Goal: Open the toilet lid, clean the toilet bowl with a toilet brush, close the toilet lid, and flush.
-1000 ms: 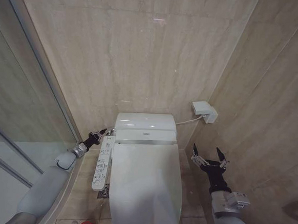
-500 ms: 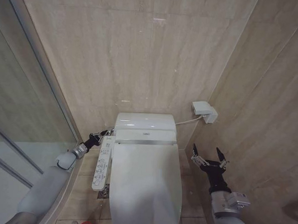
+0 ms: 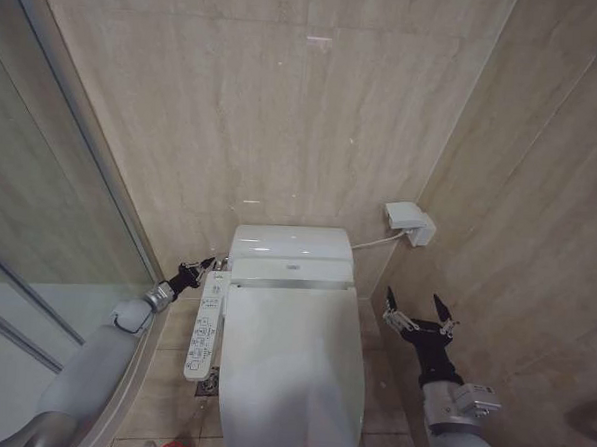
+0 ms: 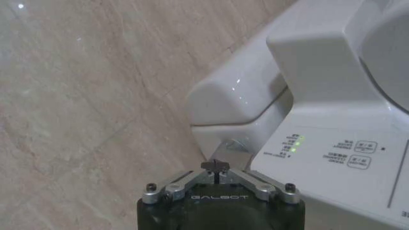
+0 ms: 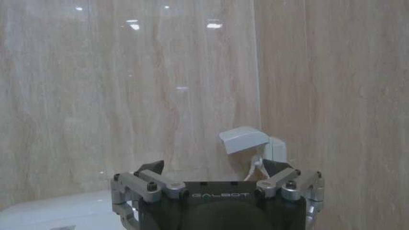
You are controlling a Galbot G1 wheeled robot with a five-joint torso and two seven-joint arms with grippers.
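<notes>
Closed left end effector [image 4: 219,166] beside control panel [image 4: 345,163]

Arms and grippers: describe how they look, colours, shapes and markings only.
Both arms have smooth pale grey shells ending in silvery wrist rings. The left gripper and right gripper are black, with slim dark fingers on silver bolted links. Each black gripper body carries white GALBOT lettering in the wrist views.

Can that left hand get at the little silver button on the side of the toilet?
Probably yes. The left hand, fingers shut, sits just short of the silver button on the toilet's side behind the control panel, with nothing visible between them. The right hand hangs open beside the toilet lid.
</notes>
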